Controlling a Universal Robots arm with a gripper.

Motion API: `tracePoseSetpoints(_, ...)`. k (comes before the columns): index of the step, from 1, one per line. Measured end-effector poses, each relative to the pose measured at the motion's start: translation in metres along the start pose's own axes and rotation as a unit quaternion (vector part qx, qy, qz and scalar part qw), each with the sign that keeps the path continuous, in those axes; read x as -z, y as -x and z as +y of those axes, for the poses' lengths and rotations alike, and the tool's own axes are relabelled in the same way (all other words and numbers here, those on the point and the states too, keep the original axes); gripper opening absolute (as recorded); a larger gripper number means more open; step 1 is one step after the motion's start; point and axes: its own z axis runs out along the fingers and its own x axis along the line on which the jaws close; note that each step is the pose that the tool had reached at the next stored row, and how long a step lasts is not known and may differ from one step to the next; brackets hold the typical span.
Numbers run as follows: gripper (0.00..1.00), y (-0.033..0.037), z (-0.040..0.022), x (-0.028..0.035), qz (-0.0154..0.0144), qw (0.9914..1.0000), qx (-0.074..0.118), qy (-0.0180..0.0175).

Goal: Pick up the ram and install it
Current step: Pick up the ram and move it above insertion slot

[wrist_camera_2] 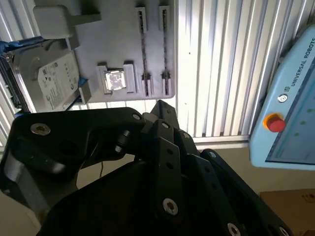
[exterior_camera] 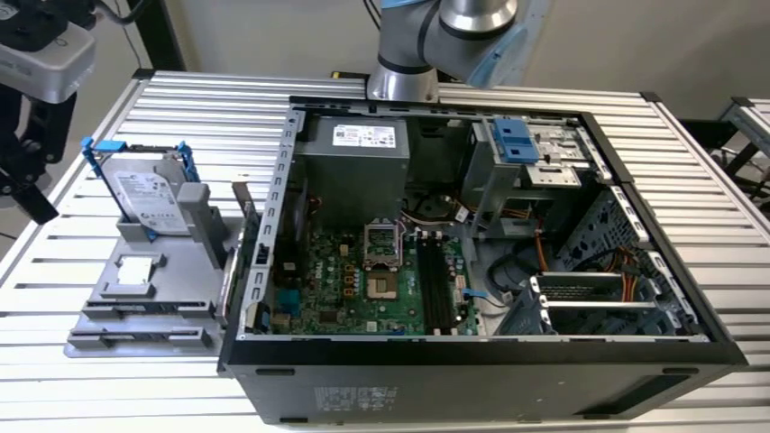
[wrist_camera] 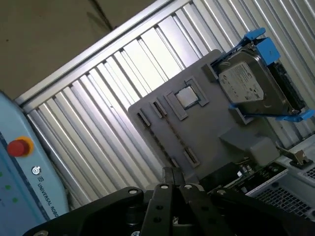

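Status: no step of the task shows as done.

- **Tool:** the tool (wrist_camera: 172, 173) is pressed together with nothing pinched. It hangs above the grey tray (wrist_camera: 206, 140) on the counter (wrist_camera: 98, 113).
- **Slots:** the memory slots (exterior_camera: 430, 284) in the open case (exterior_camera: 481, 356), centre of the exterior view, look unfilled.
- **Ram:** the ram (wrist_camera: 246, 172) is, by my judgement, the thin dark green board on edge between tray and case, at the lower right of the first wrist view. It shows gold specks and is partly hidden, so I am not certain.
- **Left to do:** pick-up and install.
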Motion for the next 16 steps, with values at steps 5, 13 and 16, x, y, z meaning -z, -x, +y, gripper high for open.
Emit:
tracePoseSetpoints(5, 0.00, 0.0000, 0.0000, -0.0001, 0.0006, 0.99917, 0.041, 0.0000)
tracePoseSetpoints(13, 0.00, 0.0000, 0.0000, -0.0002, 0.0016, 0.99493, 0.101, 0.0001)
tracePoseSetpoints(16, 0.00, 0.0000, 0.0000, -0.0002, 0.0021, 0.99209, 0.126, 0.0002)
